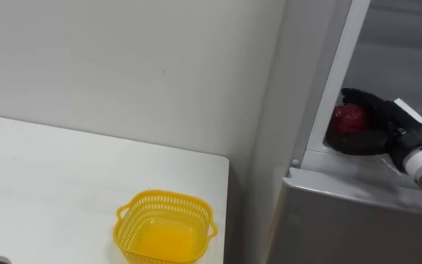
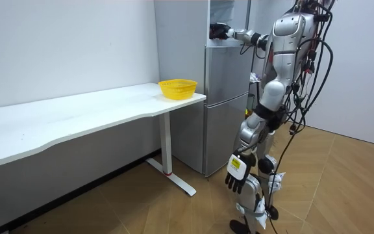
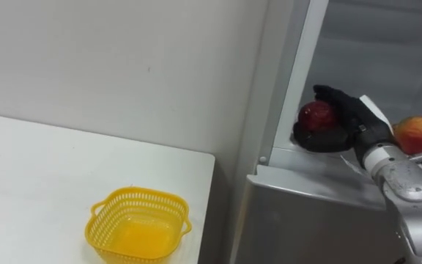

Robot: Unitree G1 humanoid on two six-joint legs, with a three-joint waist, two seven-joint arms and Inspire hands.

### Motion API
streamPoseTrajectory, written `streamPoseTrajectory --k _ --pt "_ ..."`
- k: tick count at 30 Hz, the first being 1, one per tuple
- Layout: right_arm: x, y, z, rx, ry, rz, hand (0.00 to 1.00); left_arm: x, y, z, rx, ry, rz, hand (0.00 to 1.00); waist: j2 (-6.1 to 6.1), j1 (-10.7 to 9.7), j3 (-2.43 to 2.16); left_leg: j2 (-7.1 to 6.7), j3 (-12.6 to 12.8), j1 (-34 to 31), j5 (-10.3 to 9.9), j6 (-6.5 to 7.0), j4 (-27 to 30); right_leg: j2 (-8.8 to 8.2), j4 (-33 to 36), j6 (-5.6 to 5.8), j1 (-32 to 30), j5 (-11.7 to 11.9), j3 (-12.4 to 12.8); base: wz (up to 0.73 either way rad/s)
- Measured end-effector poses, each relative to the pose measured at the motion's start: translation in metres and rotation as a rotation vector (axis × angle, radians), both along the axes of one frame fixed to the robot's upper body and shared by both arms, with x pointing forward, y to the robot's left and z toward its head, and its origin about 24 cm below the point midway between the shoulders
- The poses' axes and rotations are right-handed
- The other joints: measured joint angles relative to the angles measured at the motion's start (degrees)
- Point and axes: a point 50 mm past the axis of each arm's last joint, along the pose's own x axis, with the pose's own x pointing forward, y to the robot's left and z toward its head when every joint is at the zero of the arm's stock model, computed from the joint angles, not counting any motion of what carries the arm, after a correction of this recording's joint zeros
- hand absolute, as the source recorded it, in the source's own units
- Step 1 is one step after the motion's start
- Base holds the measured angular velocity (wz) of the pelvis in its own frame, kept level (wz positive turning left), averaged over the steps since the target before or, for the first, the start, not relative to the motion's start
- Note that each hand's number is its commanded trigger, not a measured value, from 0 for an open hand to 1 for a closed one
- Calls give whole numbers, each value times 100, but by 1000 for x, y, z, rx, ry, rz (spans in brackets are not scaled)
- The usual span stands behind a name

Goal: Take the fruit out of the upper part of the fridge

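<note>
desk (image 1: 50, 169): white, long, against the wall (image 1: 123, 66)
basket (image 1: 165, 226): yellow, latticed, upright near the desk's right end
floor (image 2: 343, 188): wood planks

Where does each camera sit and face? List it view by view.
Left eye view: on the head, looking down at basket and open fridge; right hand round an apple.
Right eye view: beside it, same scene, same hand.
Room view: stands off in the room, facing table and whole robot; left hand hangs low.
All share basket and fridge.
</note>
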Motion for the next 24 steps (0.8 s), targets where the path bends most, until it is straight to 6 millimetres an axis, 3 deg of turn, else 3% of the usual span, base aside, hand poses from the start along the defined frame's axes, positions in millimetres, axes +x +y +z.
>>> streamPoseTrajectory --k 9,20,22,24 --pt "-1 -3 3 3 5 7 100 5 1 0 9 -2 -1 0 23 -5 22 6 10 54 -3 0 -70 8 -6 0 52 0 12 0" --pt "-1 -2 13 23 -65 -40 100 11 1 1 16 -41 6 0 -86 -19 2 12 35 -86 -2 0 -37 14 -3 -1 -115 1 25 -2" --pt "-2 -2 16 21 -89 -62 100 12 1 1 16 -54 2 0 -67 -21 30 10 36 -114 -2 0 -33 11 -8 -1 -136 1 28 0" --pt "-5 0 19 16 -123 -84 100 12 1 1 17 -63 -1 0 -67 -26 30 7 31 -140 -2 0 -25 8 -8 -1 -158 1 26 0"
